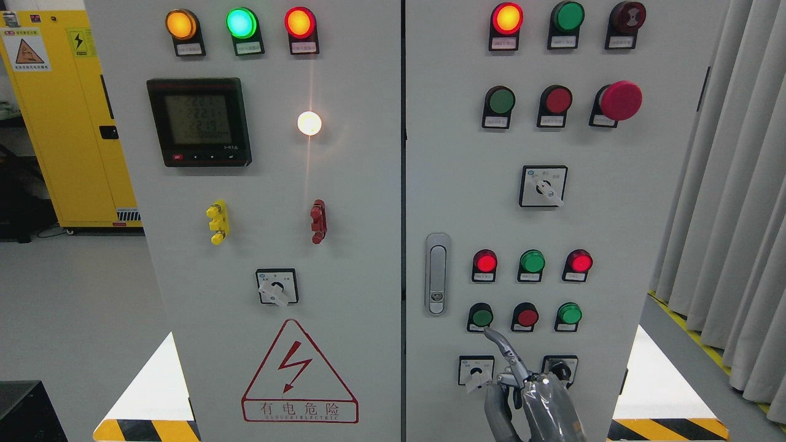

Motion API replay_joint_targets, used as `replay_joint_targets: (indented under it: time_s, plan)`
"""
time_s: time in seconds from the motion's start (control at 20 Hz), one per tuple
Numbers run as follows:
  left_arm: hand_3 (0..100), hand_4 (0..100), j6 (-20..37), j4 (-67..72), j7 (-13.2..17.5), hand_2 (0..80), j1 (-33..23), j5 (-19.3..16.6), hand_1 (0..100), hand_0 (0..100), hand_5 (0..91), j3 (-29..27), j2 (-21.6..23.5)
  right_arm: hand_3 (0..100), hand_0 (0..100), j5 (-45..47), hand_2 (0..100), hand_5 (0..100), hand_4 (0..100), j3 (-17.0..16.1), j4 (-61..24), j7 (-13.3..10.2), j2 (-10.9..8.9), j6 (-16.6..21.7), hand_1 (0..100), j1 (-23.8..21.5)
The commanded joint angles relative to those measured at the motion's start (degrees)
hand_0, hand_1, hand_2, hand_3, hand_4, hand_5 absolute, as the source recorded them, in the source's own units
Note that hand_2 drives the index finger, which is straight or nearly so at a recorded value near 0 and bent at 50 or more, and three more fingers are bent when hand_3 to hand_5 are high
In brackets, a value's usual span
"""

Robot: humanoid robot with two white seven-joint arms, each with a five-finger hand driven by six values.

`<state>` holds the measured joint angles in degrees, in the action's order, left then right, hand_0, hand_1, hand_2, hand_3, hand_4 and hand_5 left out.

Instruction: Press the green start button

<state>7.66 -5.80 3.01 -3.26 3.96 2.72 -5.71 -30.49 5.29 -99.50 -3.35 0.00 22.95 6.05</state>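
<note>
Buttons and lamps covered the front of the grey control cabinet (344, 245), and the green start button (481, 317) sat on its right door, at the left end of a low row of three push buttons, with a red button (527, 317) in the middle and a second green button (569, 314) at the right end. The start button was round, so it had no long axis in the plane of the door; its face pointed straight out of the panel toward the camera. The right hand (528, 393) came up from the bottom edge, right of the middle, and stood below the button and a little to its right. Its index finger (505, 348) was stretched out, pointing up and to the left, while the other fingers were curled in, and it held nothing. The fingertip was at the lower edge of the start button; I could not tell if it really touched. Behind the hand, two rotary selector switches (476, 370) were partly hidden. Just above the row, three indicator lamps (532, 262) showed red, green and red.
</note>
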Motion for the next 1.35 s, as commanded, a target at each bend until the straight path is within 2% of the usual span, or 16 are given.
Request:
replay_joint_targets:
  time_s: [0.0,0.1,0.2,0.3,0.45,0.6,0.75,1.3]
  plan:
    - [0,0,-0.01,0.0,-0.02,0.0,0.01,0.0,56,12,0.0,0.0,0.0,11,77,15.18,0,12,13,1.65,-4.56,0.45,0.97,-0.19,72,-4.64]
    - [0,0,-0.01,0.09,-0.02,0.0,0.01,0.0,56,12,0.0,0.0,0.0,4,70,16.95,0,5,4,1.74,-4.56,0.54,0.88,-0.28,63,-4.81]
    - [0,0,-0.01,0.0,-0.02,0.0,-0.08,0.0,56,12,0.0,0.0,0.0,1,48,16.96,0,1,1,1.83,-4.65,0.54,0.88,-0.19,56,-4.99]
    - [0,0,-0.01,0.0,-0.02,0.0,0.01,0.0,56,12,0.0,0.0,0.0,0,39,17.04,0,0,0,2.18,-4.82,0.63,0.88,-0.19,53,-5.43]
    - [0,0,-0.01,0.0,-0.02,0.0,0.01,0.0,56,12,0.0,0.0,0.0,0,38,18.53,0,0,0,2.71,-4.83,0.8,0.88,-0.19,53,-5.52]
    - [0,0,-0.01,0.0,-0.02,0.0,0.01,0.0,56,12,0.0,0.0,0.0,0,33,19.42,0,0,0,2.71,-4.83,2.56,0.88,-0.19,53,-5.87]
    - [0,0,-0.01,0.0,-0.02,0.0,0.01,0.0,56,12,0.0,0.0,0.0,0,28,19.42,0,0,0,2.71,-4.83,2.65,0.88,-0.28,53,-6.04]
    - [0,0,-0.01,0.0,-0.02,0.0,0.01,0.0,56,12,0.0,0.0,0.0,0,27,19.5,0,0,0,2.8,-4.83,2.74,0.88,-0.19,54,-6.66]
